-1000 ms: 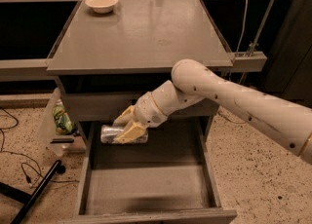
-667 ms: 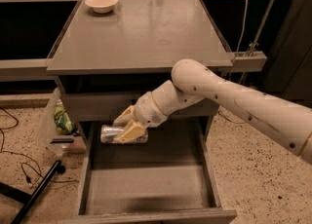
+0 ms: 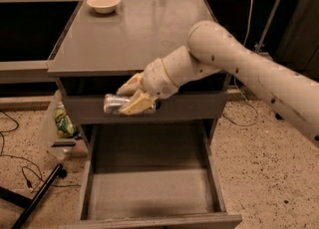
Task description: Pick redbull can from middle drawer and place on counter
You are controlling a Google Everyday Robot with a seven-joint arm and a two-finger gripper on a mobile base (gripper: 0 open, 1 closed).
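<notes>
The gripper, centre-left, is clamped on the can, held sideways just below the counter edge, above the open drawer. Lifting straight up could strike that edge and knock the can loose.

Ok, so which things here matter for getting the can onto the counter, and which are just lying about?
For the job:
- can, held in the gripper, above the open drawer
- counter

Lying about:
- bowl, back left on the counter
- green bag, on the floor at left
- black pole, on the floor at left
</notes>
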